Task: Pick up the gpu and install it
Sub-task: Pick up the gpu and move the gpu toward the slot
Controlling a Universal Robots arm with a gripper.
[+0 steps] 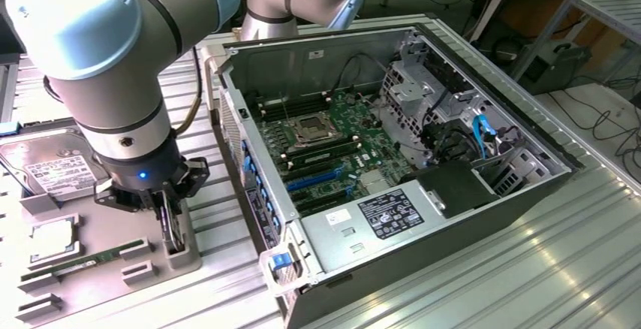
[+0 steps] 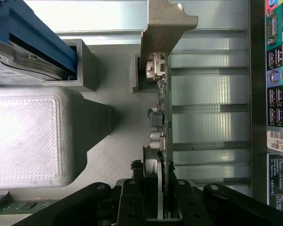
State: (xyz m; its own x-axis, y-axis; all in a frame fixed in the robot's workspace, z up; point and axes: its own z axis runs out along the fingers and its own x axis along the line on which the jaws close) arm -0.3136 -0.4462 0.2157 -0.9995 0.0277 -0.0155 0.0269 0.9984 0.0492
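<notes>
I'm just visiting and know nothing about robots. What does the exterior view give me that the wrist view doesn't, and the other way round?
The exterior view adds the big robot arm and the inside of the open computer case, with its green circuit board. The wrist view adds the sockets on the computer's back and the card's metal bracket up close. Both share the gripper closed on the upright graphics card, which stands in a holder on the grey tray.
</notes>
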